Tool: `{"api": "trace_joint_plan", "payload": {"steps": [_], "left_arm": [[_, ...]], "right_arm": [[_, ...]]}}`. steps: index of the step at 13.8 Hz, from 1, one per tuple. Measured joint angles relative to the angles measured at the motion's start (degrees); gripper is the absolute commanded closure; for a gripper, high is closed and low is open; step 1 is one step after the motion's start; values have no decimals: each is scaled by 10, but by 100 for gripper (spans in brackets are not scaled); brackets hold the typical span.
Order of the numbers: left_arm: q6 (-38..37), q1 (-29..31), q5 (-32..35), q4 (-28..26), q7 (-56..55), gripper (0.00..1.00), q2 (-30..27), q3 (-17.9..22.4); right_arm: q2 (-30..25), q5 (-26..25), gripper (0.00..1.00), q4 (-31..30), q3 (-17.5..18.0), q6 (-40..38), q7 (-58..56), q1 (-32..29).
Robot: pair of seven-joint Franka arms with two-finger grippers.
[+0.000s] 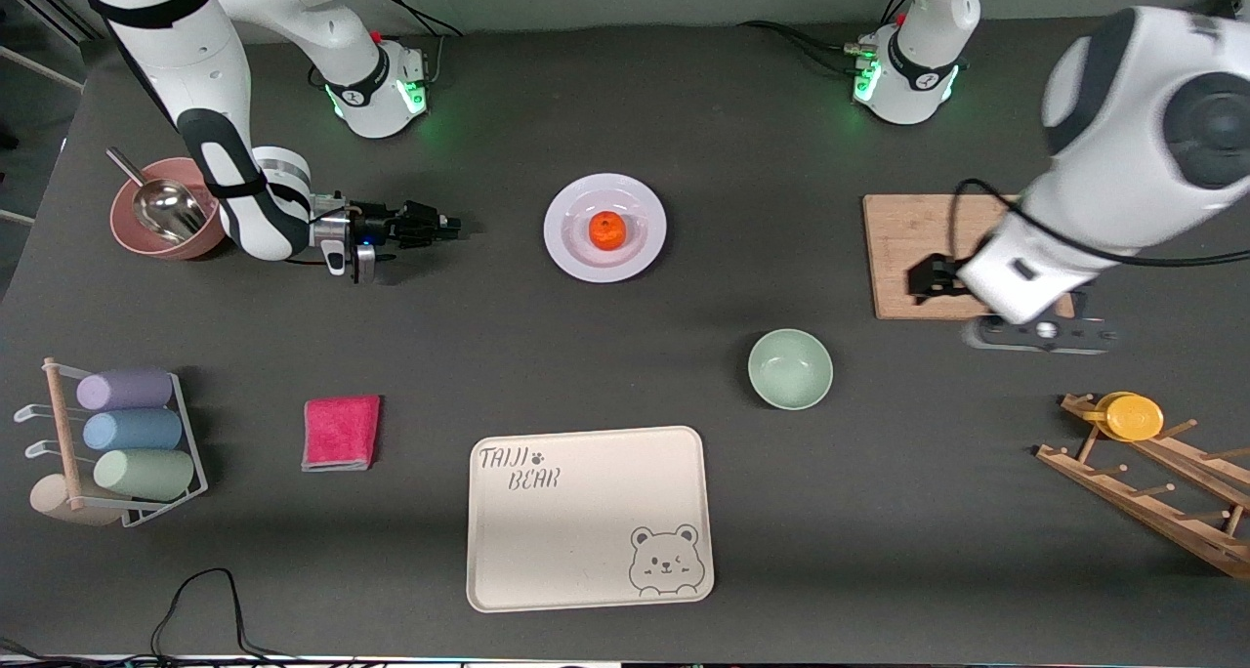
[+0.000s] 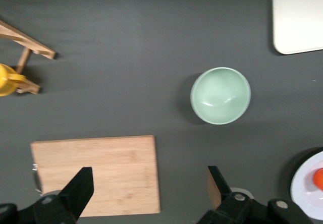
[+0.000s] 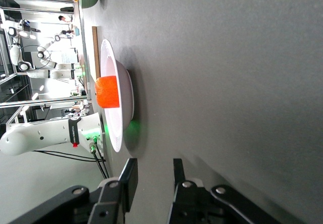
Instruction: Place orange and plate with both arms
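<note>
So right now I'm looking at the orange [image 1: 607, 229] sitting in the sunken centre of the plate [image 1: 565, 251], which is lying flat on the table about midway between the two arms' ends, farther from the front camera than the green bowl [image 1: 790, 368] and the bear-print tray [image 1: 589, 518].

My right arm is bending down low from its base, forearm running roughly level with the table, and the right gripper [image 1: 451, 225] is lying sideways just above the tabletop, pointing toward the plate but well apart from it. In the right wrist view its fingers [image 3: 129, 179] are sitting close together with only a narrow gap, and they're gripping nothing. The pink bowl [image 1: 132, 227] with the metal scoop [image 1: 161, 205] is right beside that arm's elbow.

My left arm is reaching out high over its end of the table, wrist aiming straight down. The left gripper [image 2: 149, 191] is hanging over the edge of the wooden cutting board [image 1: 913, 255], fingers [image 2: 81, 188] spread wide and empty. The wrist view is showing the green bowl [image 2: 220, 95] near the board, not touching it.
</note>
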Motion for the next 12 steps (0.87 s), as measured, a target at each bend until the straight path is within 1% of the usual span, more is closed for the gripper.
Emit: {"api": "trace_joint_plan", "payload": {"steps": [2,5,9,10,12], "left_arm": [[0,48,-1,0,56,0,-4,0],[-1,89,-3,0,93,0,-9,0],[-26,94,-4,0,94,0,-33,-3],[-34,94,-4,0,94,0,-37,-4],[-46,94,-4,-1,94,0,-42,-5]], "right_arm": [[6,17,65,1,3,-7,-6,4],[10,92,65,1,12,-11,-10,52],[14,210,65,3,40,-9,-10,132],[17,232,65,5,49,-7,-10,144],[24,261,65,11,63,-4,-10,154]]}}
